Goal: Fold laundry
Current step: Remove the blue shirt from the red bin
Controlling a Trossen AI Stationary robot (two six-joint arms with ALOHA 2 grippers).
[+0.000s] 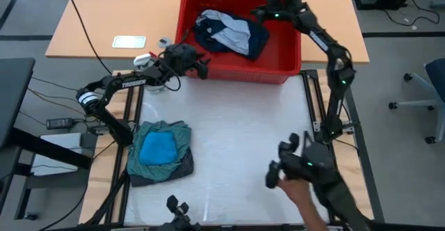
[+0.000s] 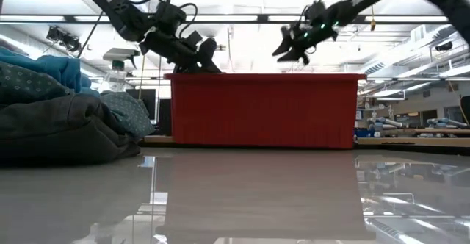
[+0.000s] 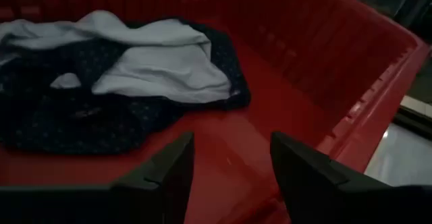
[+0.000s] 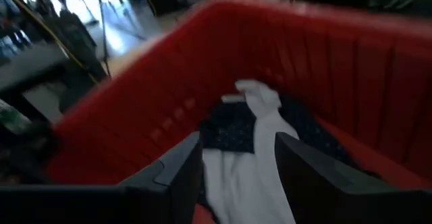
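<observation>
Left gripper (image 1: pixel 201 67): hovers at the left front corner of the red bin (image 1: pixel 288 57), just over its rim, pointing in at the clothes; fingers (image 3: pixel 165 177) spread apart, nothing between them.
Right gripper (image 1: pixel 268 10): hangs above the bin's far right part, over the inside; fingers (image 4: pixel 177 173) spread, empty.
Navy dotted piece (image 1: pixel 208 33): lies crumpled on the bin floor, toward the bin's left half.
Whitish piece (image 1: pixel 233 30): draped on top of the navy dotted piece, touching it, in the same bin.
Pile outside the bin: sits near the left edge of the white tabletop (image 1: pixel 236 133), toward the near side.
Dark grey piece (image 1: pixel 163 172): bottom of that pile, flat on the tabletop.
Teal-green shirt (image 1: pixel 177 137): folded on the dark grey piece.
Small bright blue piece (image 1: pixel 157 147): on top of the teal-green shirt, about in its middle.
Person's hand (image 1: pixel 295 189): at the near right corner of the tabletop, on a dark handheld device (image 1: pixel 306 160) with green lights.
</observation>
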